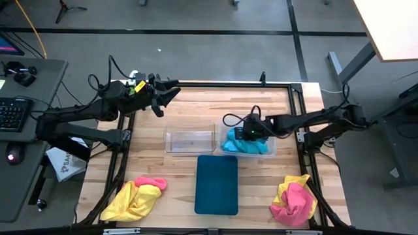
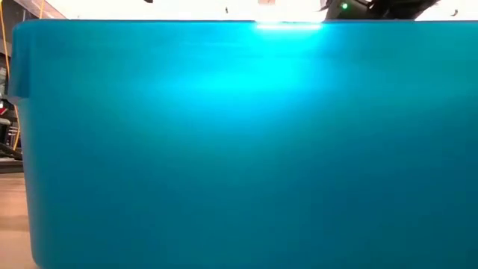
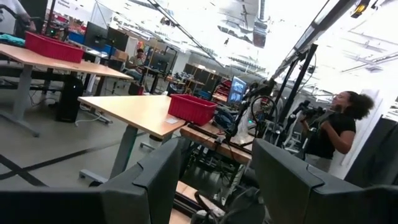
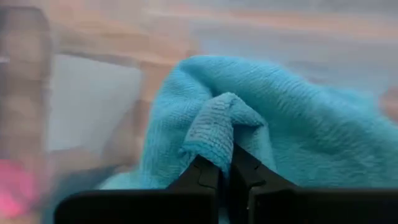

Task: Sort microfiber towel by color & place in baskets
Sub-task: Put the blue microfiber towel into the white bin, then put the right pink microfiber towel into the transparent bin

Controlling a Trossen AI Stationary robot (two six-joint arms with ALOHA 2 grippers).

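Cyan towels [image 1: 243, 147] lie bunched in the wider clear tub [image 1: 269, 151], right of table centre. My right gripper [image 1: 251, 134] [image 4: 225, 169] is over that tub, shut on a cyan towel [image 4: 298, 130]. The narrower clear tub [image 1: 189, 140] stands beside it and holds nothing I can see. The dark teal tray [image 1: 217, 184] lies nearer and fills the low view [image 2: 239, 149]. A yellow and pink heap [image 1: 137, 197] sits at the near left. A pink and yellow heap [image 1: 294, 200] sits at the near right. My left gripper [image 1: 164, 95] [image 3: 214, 186] is open, raised above the far left corner. My right gripper pinches a raised fold of the cyan towel [image 4: 214, 127] between its two fingertips [image 4: 205, 174], coming from above over the wider tub. The fold stands up just past the tips. The rest of the towel spreads below it onto the other cyan cloth in the tub.
The table has a black frame [image 1: 300, 111] along its edges. Bare wood [image 1: 170, 170] lies between the tubs and the two heaps. The left wrist view shows the room beyond, with tables, red bins [image 3: 189, 107] and a person [image 3: 333, 127] standing far off.
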